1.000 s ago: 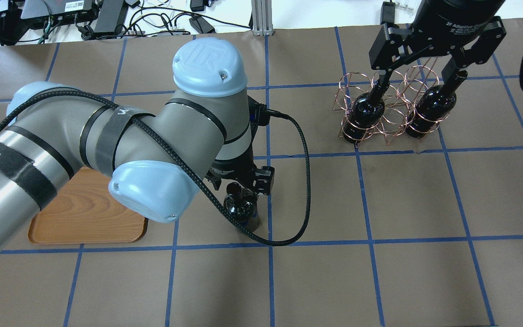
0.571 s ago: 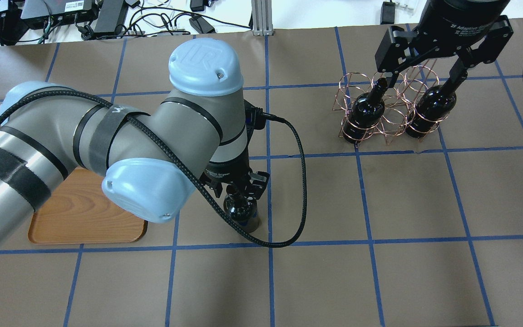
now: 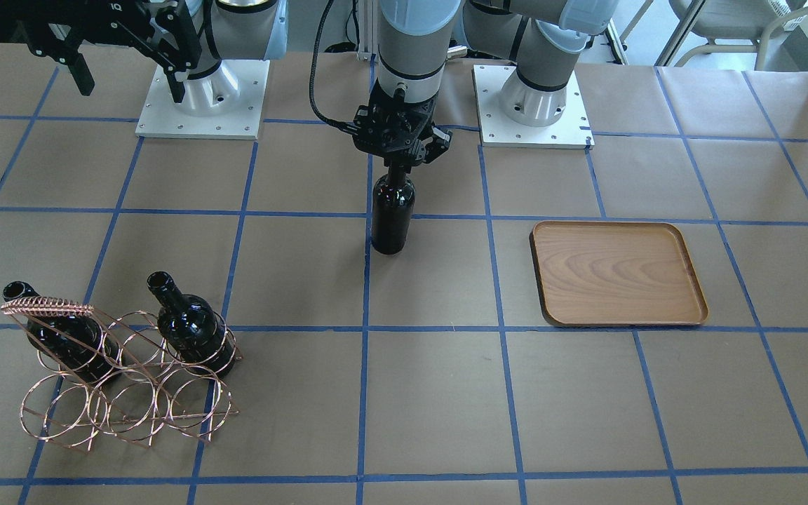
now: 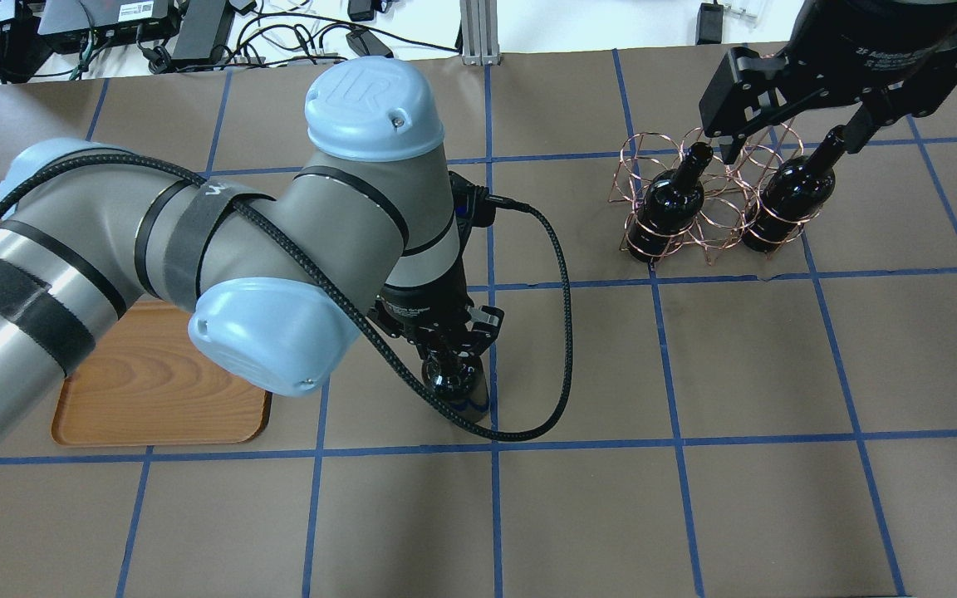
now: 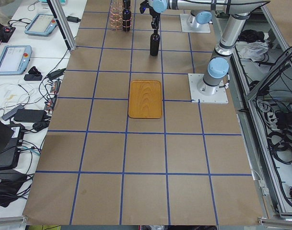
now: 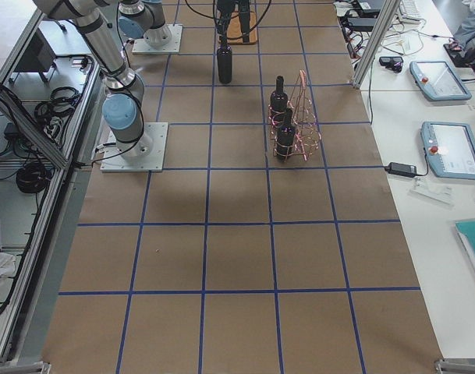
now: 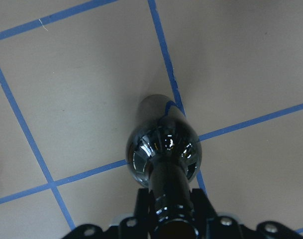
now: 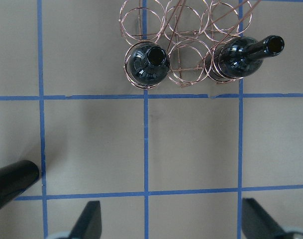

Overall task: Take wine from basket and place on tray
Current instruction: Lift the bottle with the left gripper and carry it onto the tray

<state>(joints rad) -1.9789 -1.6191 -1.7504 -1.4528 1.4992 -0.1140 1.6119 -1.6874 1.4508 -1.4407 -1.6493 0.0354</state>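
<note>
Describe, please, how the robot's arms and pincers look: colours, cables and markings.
The left arm and right arm are grey tubes with pale blue joint caps. The left has a UR logo, black straps and a black braided cable. The left pincer and right pincer are black; the right bears white lettering.

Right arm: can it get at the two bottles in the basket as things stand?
Probably yes: the right gripper hangs open above the basket, both bottles stick out uncovered, and the left gripper is mid-table, clamped on the third bottle.
</note>
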